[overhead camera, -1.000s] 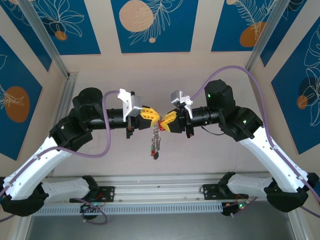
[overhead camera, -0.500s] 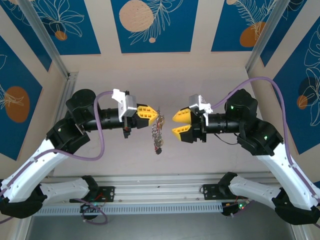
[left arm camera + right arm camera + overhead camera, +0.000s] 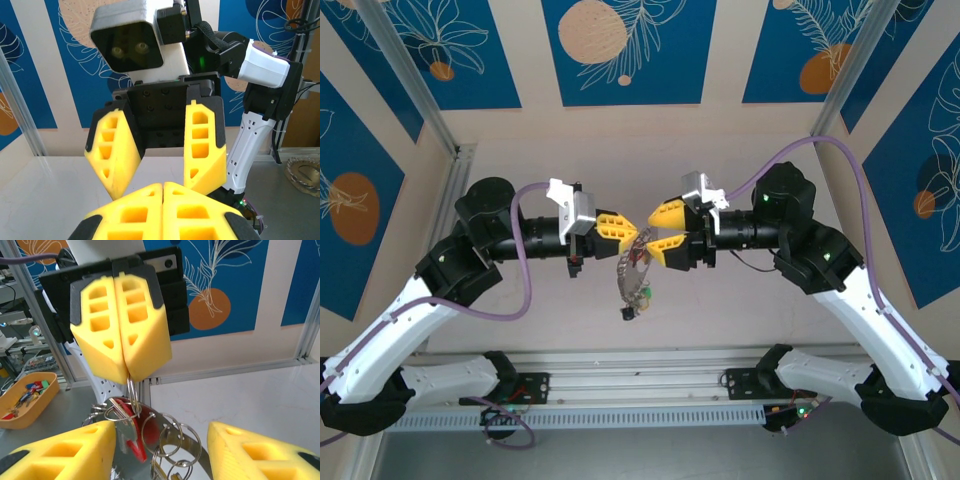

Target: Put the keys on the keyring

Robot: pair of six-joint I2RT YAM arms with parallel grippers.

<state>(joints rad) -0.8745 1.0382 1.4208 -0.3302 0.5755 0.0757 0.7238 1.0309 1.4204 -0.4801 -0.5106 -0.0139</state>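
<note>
a: where's everything right now?

b: left gripper [image 3: 634, 232] is pinched tight on the top of the keyring [image 3: 131, 390]. the ring and the keys [image 3: 633, 300] dangle in the air between the arms, above the table [image 3: 740, 310]. right gripper [image 3: 651, 231] is spread wide, just beside the bunch.

a: tricky to grab?

b: i'd guess so. thin stiff wire, light, slick, and the whole bunch probably swings. the red key [image 3: 129, 432] has a plastic head, i'd pinch that, not the blade.
</note>
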